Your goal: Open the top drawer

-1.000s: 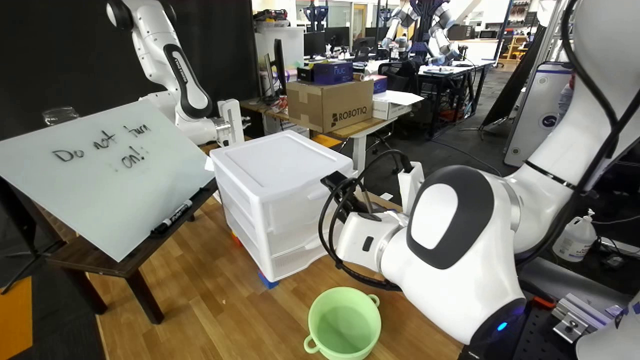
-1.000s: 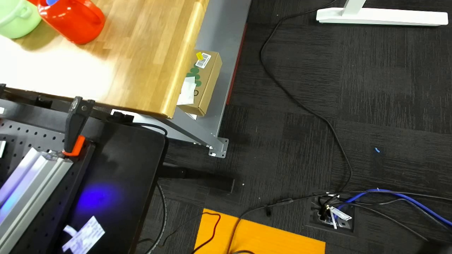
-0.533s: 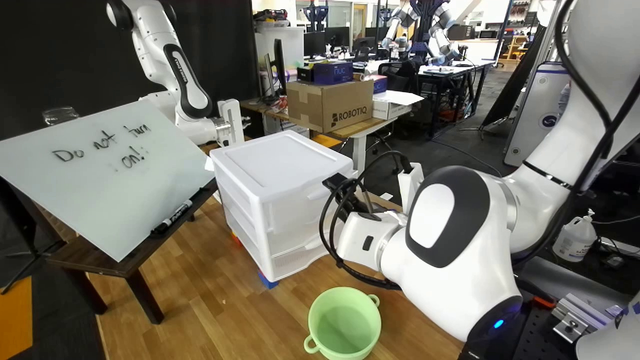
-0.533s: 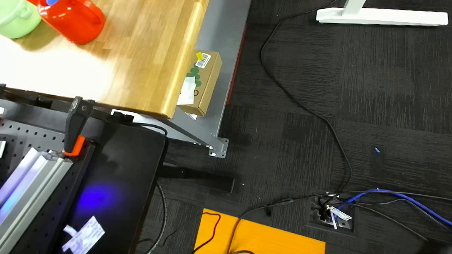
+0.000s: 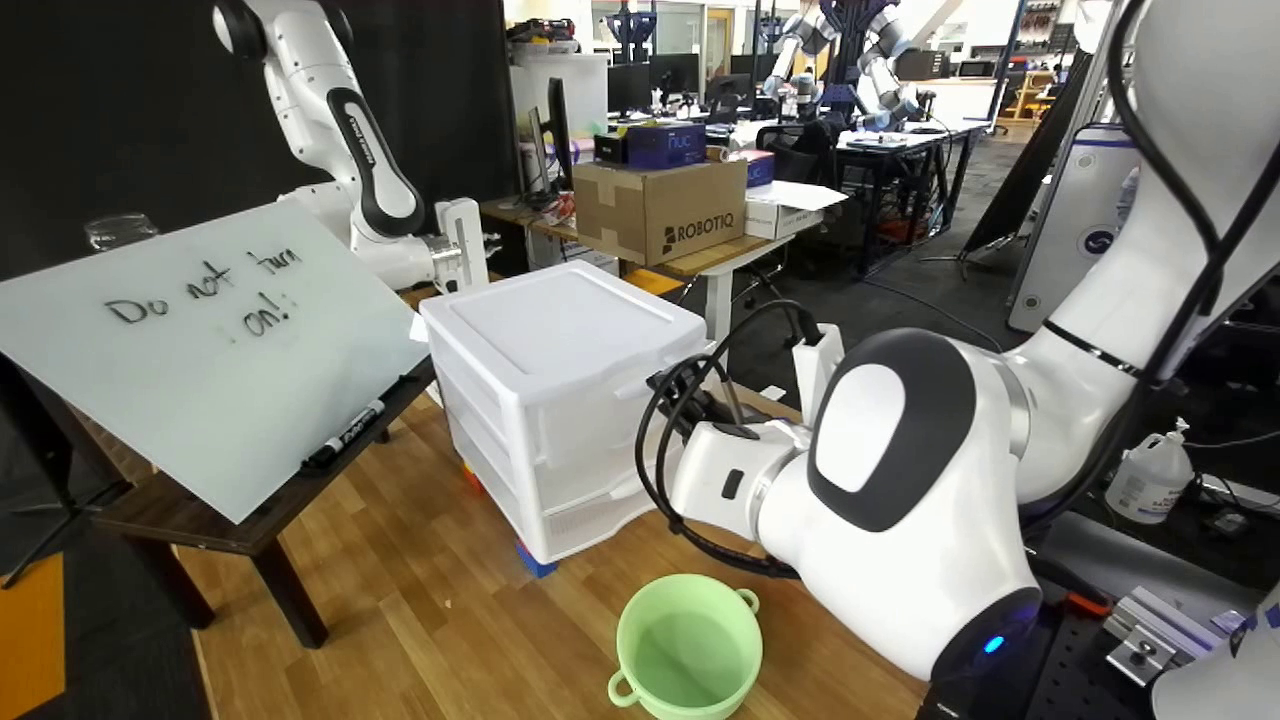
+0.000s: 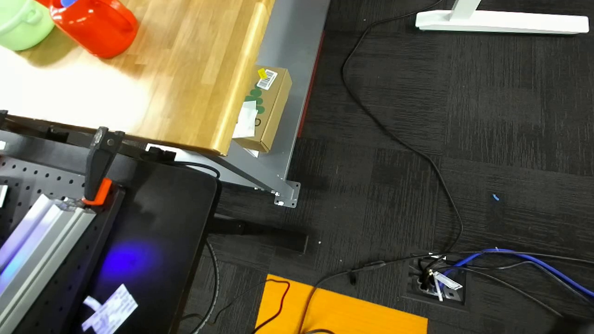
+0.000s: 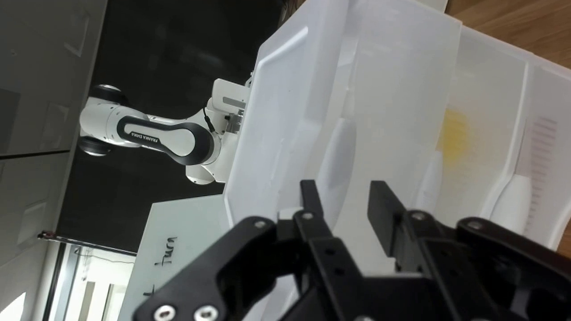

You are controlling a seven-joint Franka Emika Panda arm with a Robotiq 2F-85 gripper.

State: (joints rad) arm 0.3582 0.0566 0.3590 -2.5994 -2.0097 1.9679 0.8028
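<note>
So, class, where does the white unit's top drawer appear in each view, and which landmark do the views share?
In an exterior view: the top drawer is near the centre.
In an exterior view with a red vessel at upper left: not in it.
Wrist view: the top drawer is right of centre.
Shared landmark: the wooden tabletop.

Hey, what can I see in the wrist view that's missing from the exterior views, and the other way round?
Only the wrist view: a yellow patch showing through the front of the middle drawer, and a clear look at the open tool.

Only the exterior views: the green pot, the red jug and the marker.

Shared by the wrist view and an exterior view: the white cabinet, its top drawer, the board, a second robot arm, and the tool.
</note>
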